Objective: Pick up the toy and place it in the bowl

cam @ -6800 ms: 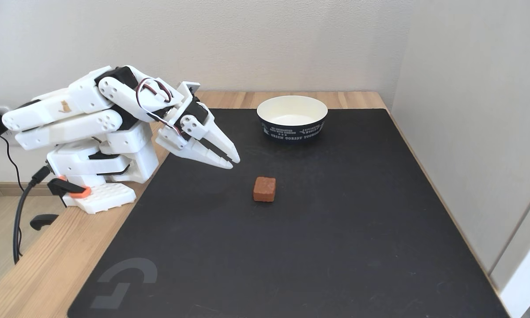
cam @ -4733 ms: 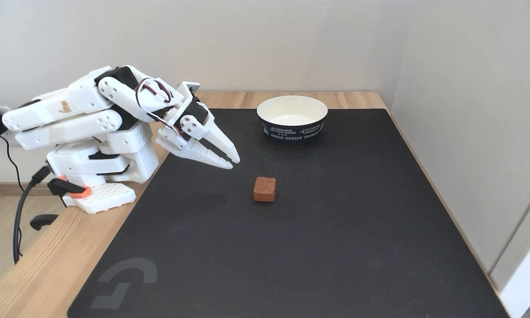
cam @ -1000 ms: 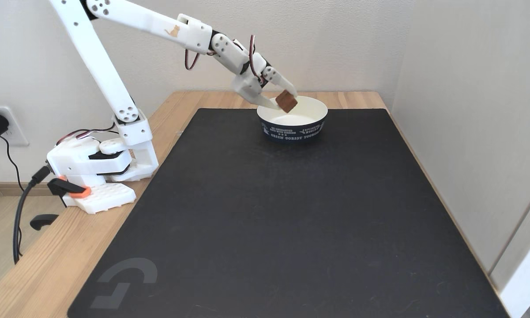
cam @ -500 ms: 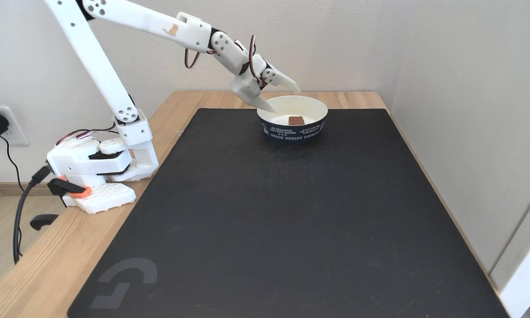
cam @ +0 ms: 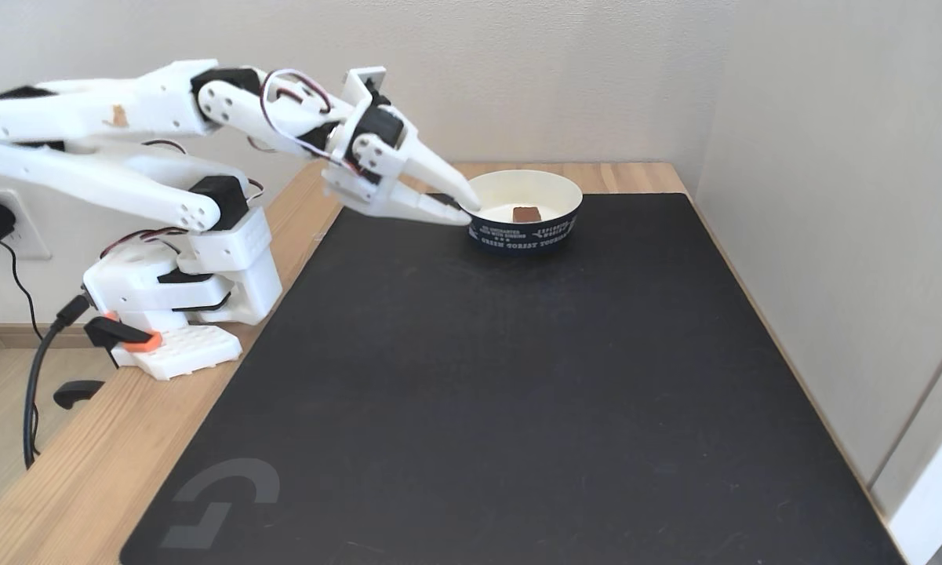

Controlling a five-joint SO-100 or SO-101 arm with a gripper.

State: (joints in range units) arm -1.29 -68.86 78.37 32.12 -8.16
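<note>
A: In the fixed view we see the toy [cam: 526,213], a small reddish-brown block, lying inside the bowl [cam: 527,232]. It rests on the cream-white floor of the bowl, apart from the pincer.

B: And the bowl itself?

A: We find it on the black mat [cam: 518,392], near the mat's far edge and about midway between the left and right sides of the wooden surface [cam: 86,471]. Its navy side carries white lettering.

B: How do we read the pincer [cam: 461,210]?

A: Its two white fingers converge to a point just at the left rim of the bowl, as the view shows it. We see only a narrow dark gap between them, so we take them as nearly pressed together; the angle is poor, and we cannot tell whether the tips meet. Nothing is pinched between them.

B: And the arm [cam: 125,157]?

A: It is folded low, its links stacked above the base [cam: 172,314], which is clamped at the left edge of the surface. A dark cable [cam: 35,377] hangs from that edge.
</note>
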